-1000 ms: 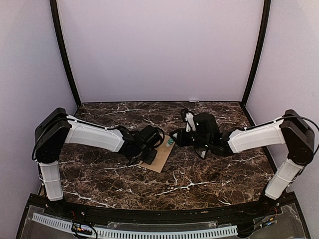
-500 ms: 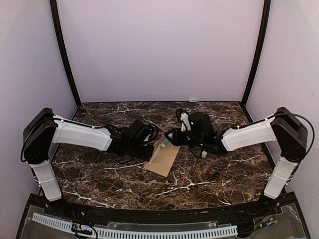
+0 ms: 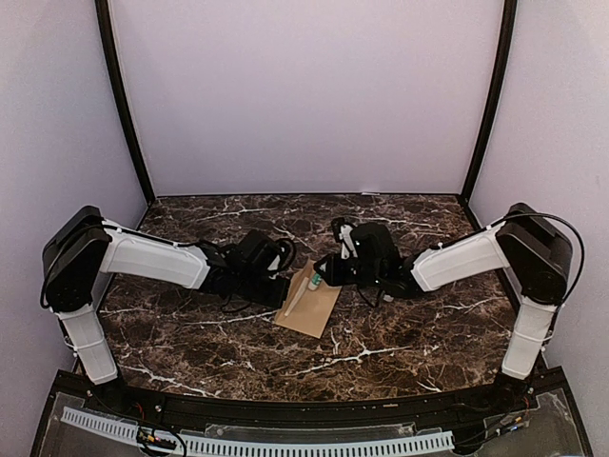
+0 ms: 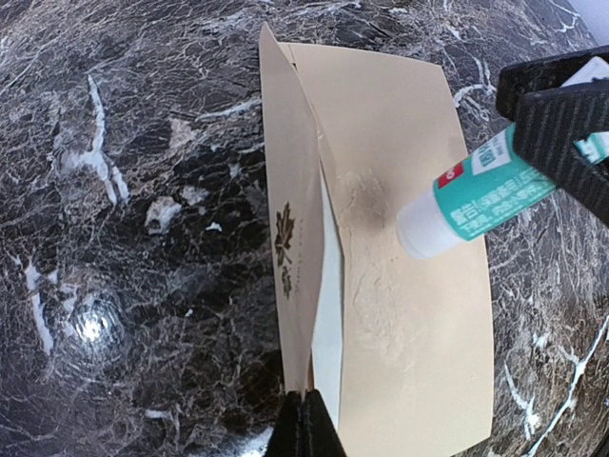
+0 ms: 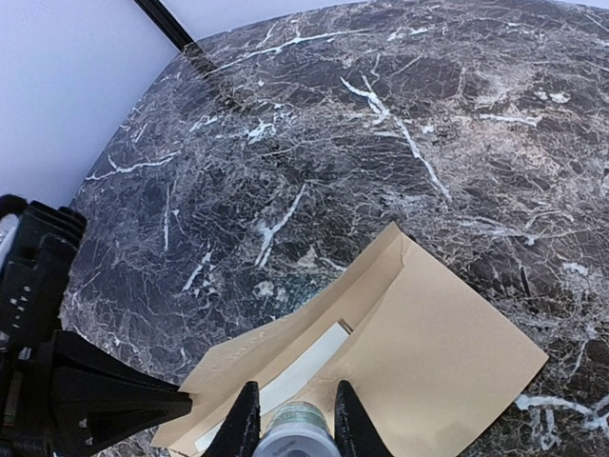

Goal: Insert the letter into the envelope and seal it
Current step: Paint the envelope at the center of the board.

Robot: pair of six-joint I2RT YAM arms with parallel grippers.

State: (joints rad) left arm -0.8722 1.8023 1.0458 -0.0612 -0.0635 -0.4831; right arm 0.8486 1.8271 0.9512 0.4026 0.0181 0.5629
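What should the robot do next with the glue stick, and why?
Probably slide the glue stick a little way along the envelope beside the fold. The right end effector holds the stick's tip above the paper, and only one patch looks smeared, while the left end effector pinches the flap raised, with the letter tucked inside.

envelope (image 4: 419,314): flap raised | glue stick (image 4: 476,195): tip above envelope

Tan envelope (image 4: 419,314), lying flat, flap lifted upright
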